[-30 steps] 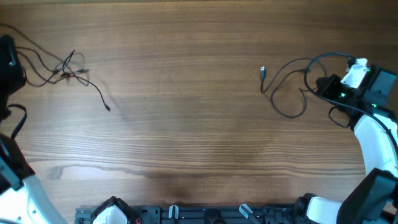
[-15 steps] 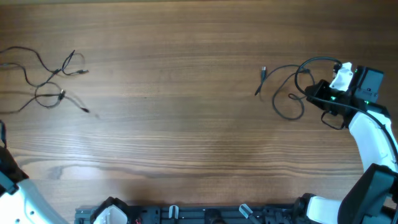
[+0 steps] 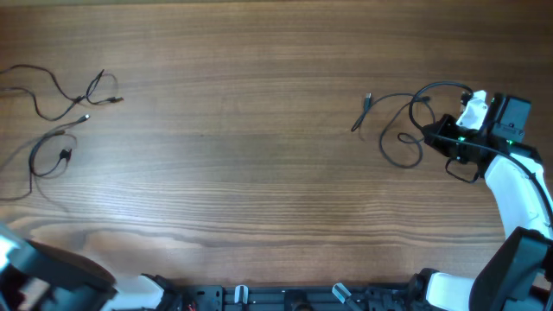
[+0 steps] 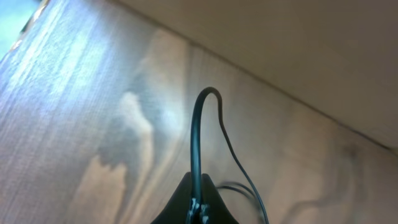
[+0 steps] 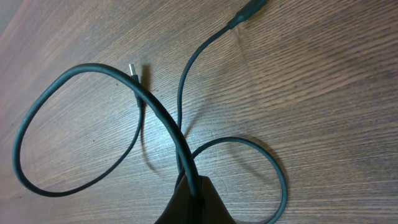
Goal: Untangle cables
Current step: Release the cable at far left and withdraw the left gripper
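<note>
Three thin dark cables lie on the wooden table. One (image 3: 60, 93) lies at the far left with a small crossing near its plug ends. A second (image 3: 45, 155) forms a loop below it and trails off the left edge. The left wrist view shows my left gripper (image 4: 198, 202) shut on a cable (image 4: 194, 130) that arches up from the jaws. A third cable (image 3: 399, 130) curls at the right. My right gripper (image 3: 442, 131) is shut on it. In the right wrist view the jaws (image 5: 193, 190) pinch this cable (image 5: 155, 106), which loops on both sides.
The left arm (image 3: 52, 276) shows only at the bottom-left corner of the overhead view. The right arm (image 3: 518, 181) runs along the right edge. The arm bases' dark rail (image 3: 285, 298) lines the front edge. A table edge (image 4: 261, 74) shows in the left wrist view.
The left arm has swung from the upper left to the bottom-left, pulling one cable down and away from the other at the left. The right gripper has shifted slightly left with its cable.
</note>
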